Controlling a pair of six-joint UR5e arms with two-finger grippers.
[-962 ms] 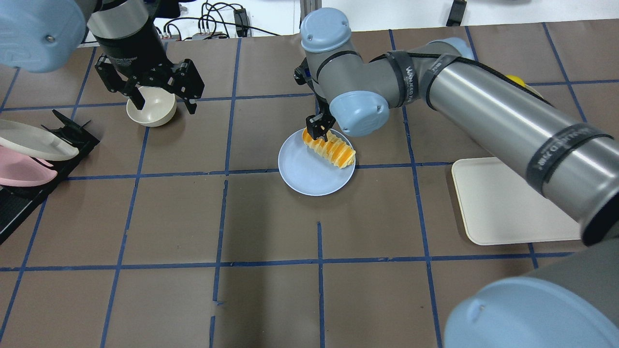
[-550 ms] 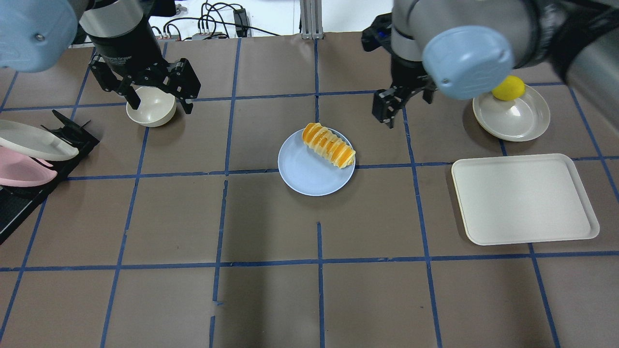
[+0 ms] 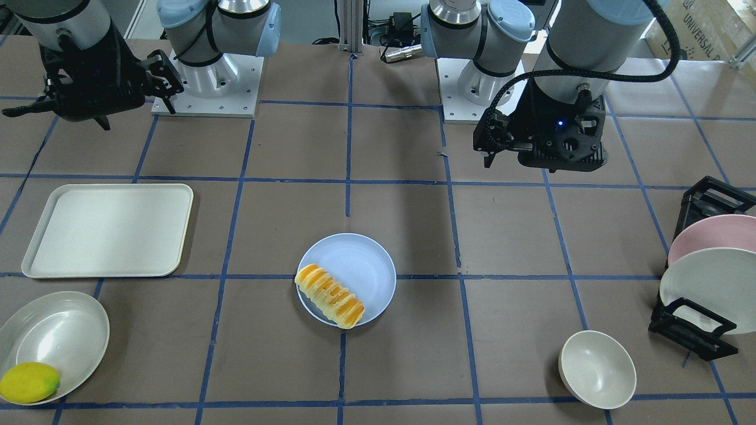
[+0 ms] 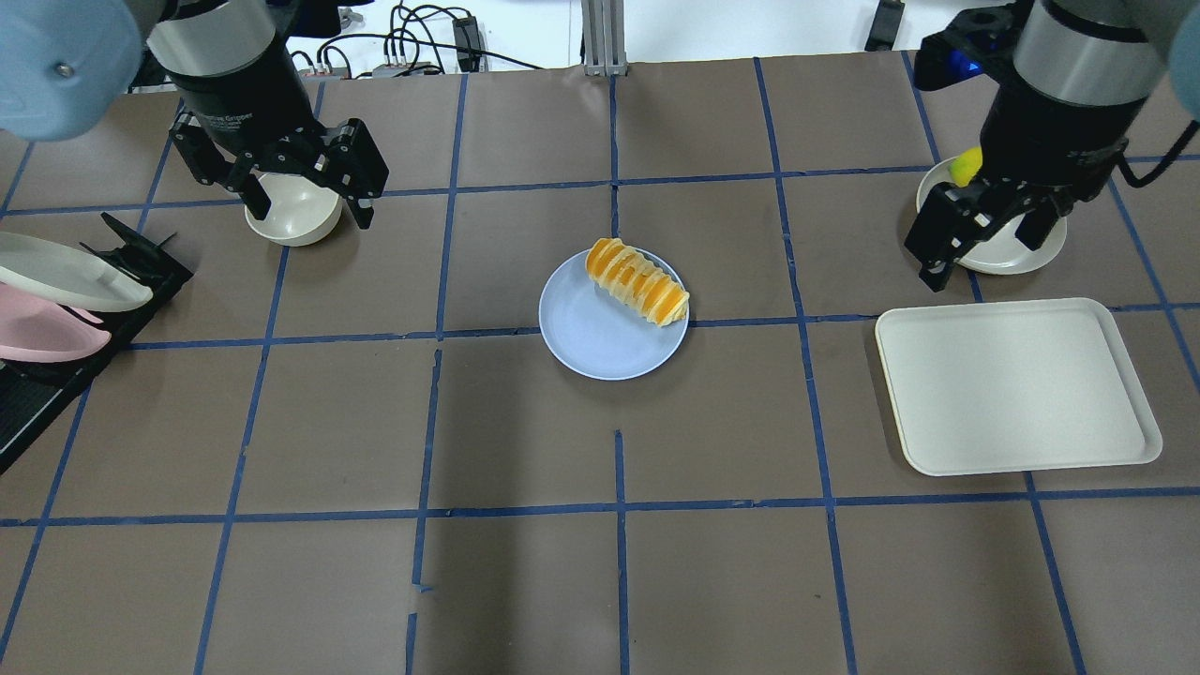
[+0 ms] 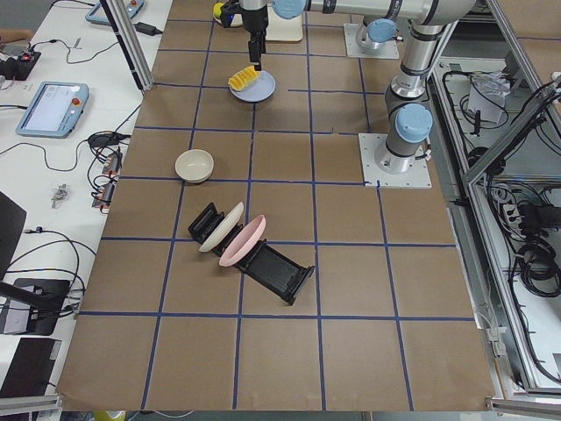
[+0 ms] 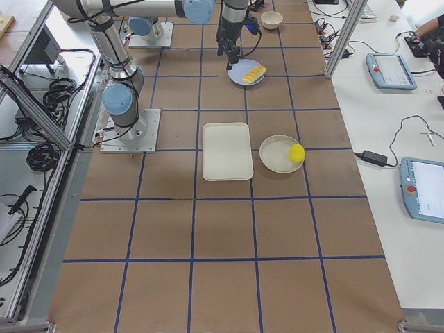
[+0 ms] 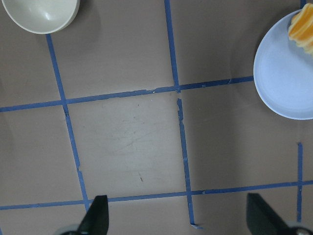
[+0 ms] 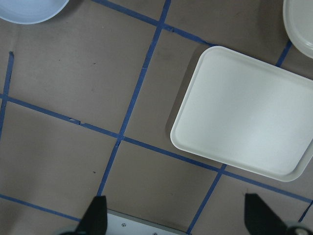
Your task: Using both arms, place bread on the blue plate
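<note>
The bread (image 4: pixel 637 281) lies on the far right part of the blue plate (image 4: pixel 600 342) at mid-table, with nothing touching it. It also shows in the front view (image 3: pixel 329 295) on the plate (image 3: pixel 360 265). My right gripper (image 4: pixel 982 253) is open and empty, raised high near the cream tray on the right, well away from the bread. My left gripper (image 4: pixel 309 206) is open and empty, high above bare table on the left. The left wrist view shows open fingertips (image 7: pixel 98 218), the plate's edge (image 7: pixel 283 83) and a bit of bread (image 7: pixel 303 27).
A cream tray (image 4: pixel 1017 384) lies right of the plate. A white dish (image 4: pixel 1003 248) holds a yellow lemon (image 3: pixel 29 382). A cream bowl (image 4: pixel 291 220) sits at the far left. A black rack (image 3: pixel 709 346) holds a pink and a white plate.
My right gripper let go of the bread, rose and swung right to high up near the cream tray. The bread stays on the blue plate. The left gripper hardly moved.
</note>
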